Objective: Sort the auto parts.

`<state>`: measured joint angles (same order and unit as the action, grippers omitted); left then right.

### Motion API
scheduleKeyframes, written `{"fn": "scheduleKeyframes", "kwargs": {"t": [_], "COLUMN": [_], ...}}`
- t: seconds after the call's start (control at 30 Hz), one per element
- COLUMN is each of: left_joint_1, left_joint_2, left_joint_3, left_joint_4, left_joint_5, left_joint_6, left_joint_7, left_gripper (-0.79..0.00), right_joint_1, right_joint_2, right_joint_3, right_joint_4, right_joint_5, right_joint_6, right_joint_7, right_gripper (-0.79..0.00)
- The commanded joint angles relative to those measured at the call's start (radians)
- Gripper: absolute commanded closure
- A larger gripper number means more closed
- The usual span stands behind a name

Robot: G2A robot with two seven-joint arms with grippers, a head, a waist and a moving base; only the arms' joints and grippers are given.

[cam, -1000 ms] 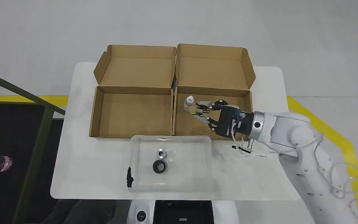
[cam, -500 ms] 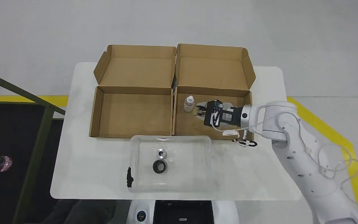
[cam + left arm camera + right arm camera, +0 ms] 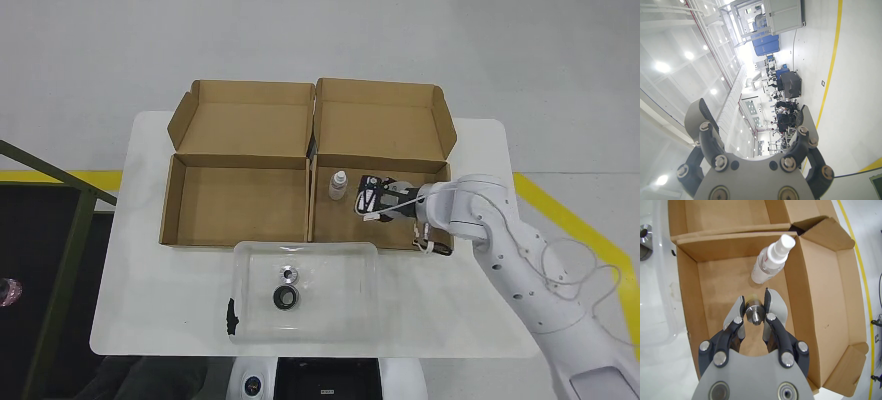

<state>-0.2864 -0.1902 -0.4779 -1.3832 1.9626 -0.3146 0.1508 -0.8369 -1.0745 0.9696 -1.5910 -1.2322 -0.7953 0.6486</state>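
The right gripper point(image 3: 753, 302) is clenched on a small metal part point(image 3: 753, 311). Its two ribbed pads point(image 3: 767, 298) are drawn in to a narrow gap and press the part's round body from both sides. The part's threaded stud points back toward the wrist and its pale yellowish end points at the box floor; whether that end touches the cardboard cannot be told. Gripper and part are over the floor of the right cardboard box point(image 3: 810, 298), with a white spray bottle point(image 3: 770, 260) standing upright just beyond the fingertips, apart from them. From the top view the right gripper point(image 3: 368, 196) lies just beside the bottle point(image 3: 339, 184), within the outline of the right box point(image 3: 340, 222), whose neighbour, the left cardboard box point(image 3: 240, 205), adjoins it along one wall. In front of both boxes a clear plastic tray point(image 3: 308, 246) rests on the white table point(image 3: 150, 280) and holds a silver collet point(image 3: 290, 273) and a black ring point(image 3: 287, 297), near each other. The left gripper point(image 3: 753, 106) is raised toward the room, its jaws spread wide and holding nothing.
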Motion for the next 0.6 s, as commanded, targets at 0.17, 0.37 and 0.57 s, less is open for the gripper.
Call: {"fn": "scheduleKeyframes", "kwargs": {"t": [0.17,0.37,0.57], "left_joint_1": [0.000,0.000,0.000], "left_joint_2": [0.000,0.000,0.000], "left_joint_3": [0.000,0.000,0.000], "left_joint_4": [0.000,0.000,0.000], "left_joint_5": [0.000,0.000,0.000], "left_joint_6": [0.000,0.000,0.000], "left_joint_7": [0.000,0.000,0.000], "left_gripper": [-0.785,-0.785,-0.785], "right_joint_1": [0.041,0.073,0.092], "right_joint_2": [-0.020,-0.037,-0.050], "right_joint_3": [-0.063,-0.105,-0.131], "right_joint_4": [0.065,0.118,0.157], "right_joint_5": [-0.036,-0.056,-0.064], "right_joint_6": [0.063,0.096,0.110], "right_joint_7": [0.027,0.022,0.019], "right_gripper": [0.000,0.000,-0.040]}}
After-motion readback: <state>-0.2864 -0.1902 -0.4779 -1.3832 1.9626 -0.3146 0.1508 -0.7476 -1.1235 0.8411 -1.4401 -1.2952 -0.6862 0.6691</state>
